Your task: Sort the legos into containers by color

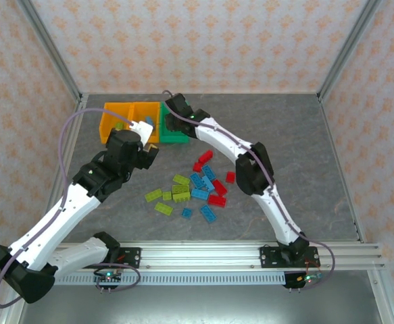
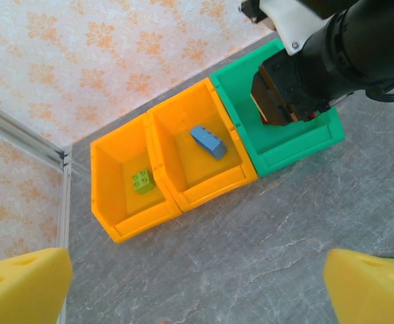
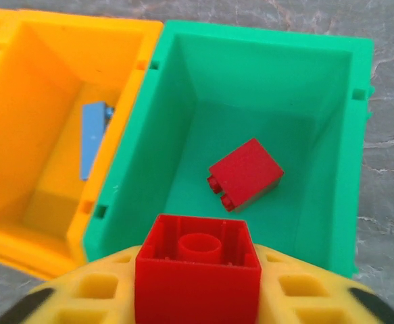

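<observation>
Few binned, most legos (image 1: 199,194) loose; right end effector (image 3: 198,297) clenches a red lego (image 3: 198,266) over green bin (image 3: 332,88); left end effector (image 2: 195,287) released.

two orange bins (image 2: 159,158) beside green bin (image 2: 298,154), red brick (image 3: 245,174) inside, loose legos (image 1: 181,194) scattered nearby

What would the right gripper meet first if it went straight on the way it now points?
Probably the loose red brick in the green bin, just ahead of the held red brick in the right gripper. Depth is unclear; it might reach the bin floor instead.
</observation>
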Robot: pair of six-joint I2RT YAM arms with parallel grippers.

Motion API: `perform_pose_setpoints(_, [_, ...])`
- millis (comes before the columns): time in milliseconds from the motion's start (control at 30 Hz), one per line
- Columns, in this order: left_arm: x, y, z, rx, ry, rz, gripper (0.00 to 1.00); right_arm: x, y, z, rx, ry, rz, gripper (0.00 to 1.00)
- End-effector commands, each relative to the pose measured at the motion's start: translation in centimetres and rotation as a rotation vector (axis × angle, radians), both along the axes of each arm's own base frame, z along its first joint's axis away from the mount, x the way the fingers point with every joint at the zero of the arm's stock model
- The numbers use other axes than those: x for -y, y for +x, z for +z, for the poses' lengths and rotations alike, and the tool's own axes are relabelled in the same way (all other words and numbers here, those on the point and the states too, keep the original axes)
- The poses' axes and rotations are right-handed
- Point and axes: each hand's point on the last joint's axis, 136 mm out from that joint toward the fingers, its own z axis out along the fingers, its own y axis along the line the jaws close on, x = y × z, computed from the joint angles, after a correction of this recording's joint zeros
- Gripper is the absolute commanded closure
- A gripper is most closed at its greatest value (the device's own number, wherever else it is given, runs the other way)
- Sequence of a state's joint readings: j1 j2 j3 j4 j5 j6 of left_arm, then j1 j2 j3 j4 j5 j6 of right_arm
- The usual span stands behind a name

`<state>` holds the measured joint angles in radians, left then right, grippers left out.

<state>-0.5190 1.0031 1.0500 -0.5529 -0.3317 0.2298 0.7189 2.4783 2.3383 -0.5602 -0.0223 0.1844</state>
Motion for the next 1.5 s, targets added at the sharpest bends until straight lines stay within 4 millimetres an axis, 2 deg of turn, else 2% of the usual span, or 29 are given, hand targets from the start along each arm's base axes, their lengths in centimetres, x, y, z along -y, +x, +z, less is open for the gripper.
perform_pose_setpoints(0, [-0.9,0.3,0.4,0.031,0.002,0.037,0.04,0.4,0.0,1.1,-0.012,-0.04,0.012,0.52])
perform_pose_setpoints(100, [-1.0,0.5,0.2,0.021,-0.008,0.037,0.04,0.0,-0.3,2.7,-0.009,-0.006,0.03,0.48])
perform_pose_setpoints(167, [-1.0,0.6,0.0,0.017,-0.012,0.04,0.04,0.2,-0.8,4.5,-0.001,0.011,0.035,0.48])
perform_pose_setpoints(333, [-1.5,0.8,-0.3,0.01,-0.013,0.064,0.04,1.5,-3.8,10.8,0.005,0.074,0.065,0.48])
perform_pose_setpoints(433, [-2.0,1.0,-0.3,0.008,-0.028,0.1,0.04,3.1,-7.0,13.8,-0.017,0.112,0.099,0.47])
perform_pose_setpoints(500, [-2.4,1.0,-0.1,-0.008,-0.062,0.152,0.02,5.0,-9.6,15.7,-0.02,0.124,0.109,0.45])
perform_pose_setpoints(567, [-2.2,0.7,0.0,-0.06,-0.152,0.21,0.0,7.2,-12.3,16.6,-0.017,0.13,0.116,0.41])
perform_pose_setpoints(667, [-1.3,-0.3,-2.0,-0.175,-0.334,0.309,0.0,10.6,-16.6,17.4,-0.009,0.153,0.126,0.34])
perform_pose_setpoints(800, [-1.0,-2.4,-6.2,-0.279,-0.574,0.496,0.0,15.3,-21.1,16.1,0.0,0.198,0.054,0.22])
perform_pose_setpoints(867, [-1.1,-3.9,-8.6,-0.323,-0.656,0.584,0.02,16.8,-23.0,15.0,-0.015,0.228,0.036,0.14])
perform_pose_setpoints(900, [-1.1,-4.7,-9.8,-0.348,-0.689,0.62,0.03,17.4,-24.0,13.9,-0.035,0.243,0.034,0.11])
perform_pose_setpoints(967, [-0.9,-5.8,-12.1,-0.394,-0.725,0.649,0.03,18.2,-25.6,13.1,-0.04,0.287,0.038,0.02])
perform_pose_setpoints(1067, [-0.5,-7.3,-15.7,-0.467,-0.747,0.685,0.05,19.2,-27.1,11.2,-0.064,0.306,0.025,0.01])
perform_pose_setpoints(1167, [1.0,-8.1,-18.8,-0.568,-0.771,0.664,0.05,19.8,-27.6,10.1,-0.089,0.291,0.007,0.01])
perform_pose_setpoints(1233, [1.7,-8.2,-20.0,-0.605,-0.76,0.645,0.05,20.0,-27.5,9.5,-0.097,0.284,-0.007,0.01])
perform_pose_setpoints(1467, [3.5,-6.7,-22.6,-0.677,-0.7,0.618,0.05,18.8,-26.7,9.2,-0.118,0.296,-0.003,0.01])
